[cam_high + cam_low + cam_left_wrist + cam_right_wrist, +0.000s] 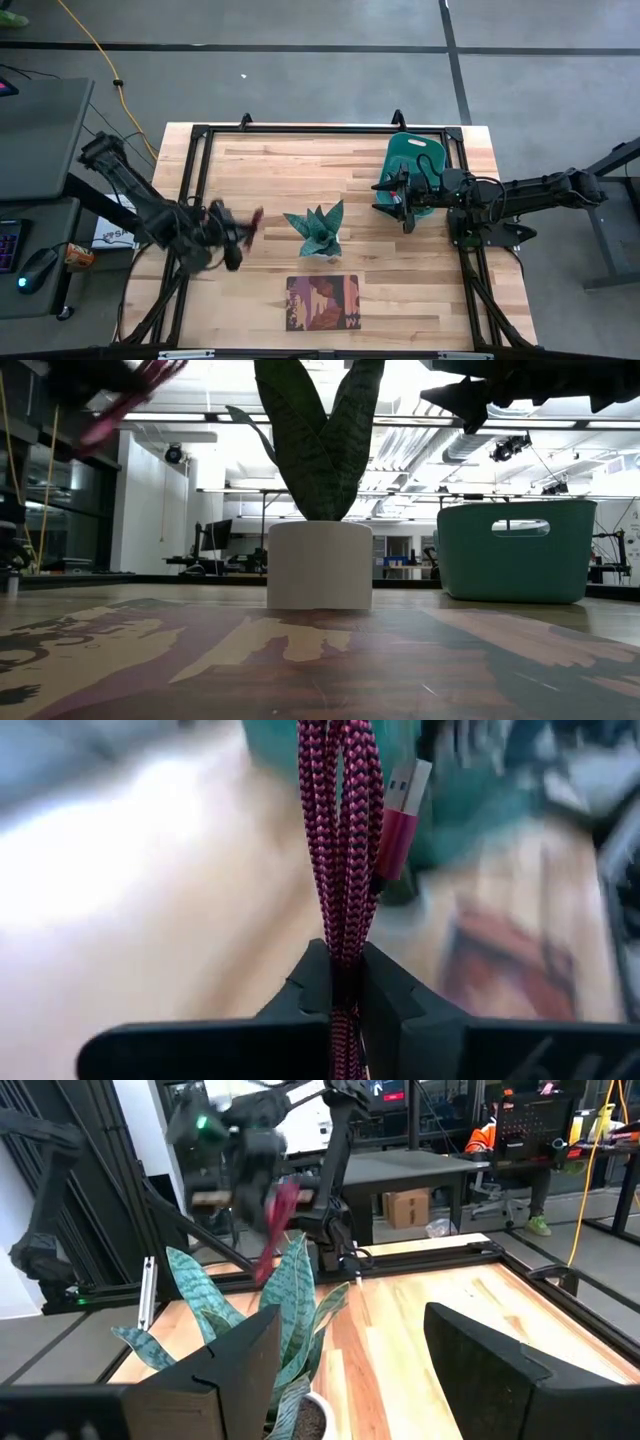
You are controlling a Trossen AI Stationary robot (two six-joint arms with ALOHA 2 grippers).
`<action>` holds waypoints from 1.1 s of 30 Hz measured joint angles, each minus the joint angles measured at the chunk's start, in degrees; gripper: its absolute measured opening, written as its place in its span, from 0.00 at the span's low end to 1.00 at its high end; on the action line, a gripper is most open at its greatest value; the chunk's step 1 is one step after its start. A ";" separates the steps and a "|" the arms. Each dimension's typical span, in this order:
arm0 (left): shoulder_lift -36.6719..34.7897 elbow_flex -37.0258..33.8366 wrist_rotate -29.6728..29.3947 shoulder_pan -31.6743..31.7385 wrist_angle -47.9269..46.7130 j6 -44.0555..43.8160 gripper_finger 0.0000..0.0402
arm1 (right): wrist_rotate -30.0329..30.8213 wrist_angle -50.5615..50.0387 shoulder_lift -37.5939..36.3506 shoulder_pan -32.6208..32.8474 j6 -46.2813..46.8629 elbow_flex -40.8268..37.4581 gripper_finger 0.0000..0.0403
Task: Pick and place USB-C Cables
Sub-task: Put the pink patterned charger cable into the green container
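A dark red braided cable bundle (340, 850) with a red USB plug (402, 808) is in my left gripper (340, 982), which is shut on it. That gripper (240, 232) is over the table's left part, left of the teal potted plant (315, 232). The bundle (255, 218) is off the table, seen high in the low view (130, 395). My right gripper (394, 205) is open at the near edge of the green basket (415, 160), and its wrist view (350, 1350) faces the plant (260, 1315). No grey, white or green bundle shows. My left gripper pinches the dark red bundle's several strands (342, 945) between its two fingers (300, 990). The fingers lie across the bundle. The rest of it, with the plug end (402, 808), sticks out past the fingertips toward the plant. The bundle is lifted clear of the table.
A reddish-brown book (322, 302) lies flat near the table's near edge, below the plant. The plant's white pot (320, 565) stands mid-table between the two arms. The green basket (515, 550) sits at the far right. A black frame (300, 130) runs around the tabletop.
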 joint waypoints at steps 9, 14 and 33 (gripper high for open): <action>-8.99 -3.78 6.94 20.48 36.52 52.31 0.00 | 0.02 1.19 0.00 0.00 -1.18 0.00 0.59; -7.32 -10.83 33.63 38.33 59.04 60.00 0.00 | 0.03 1.70 -0.02 0.00 -1.20 0.00 0.59; 1.69 -14.24 51.62 48.27 78.25 53.30 0.00 | 0.10 1.55 0.00 0.00 -2.92 0.00 0.59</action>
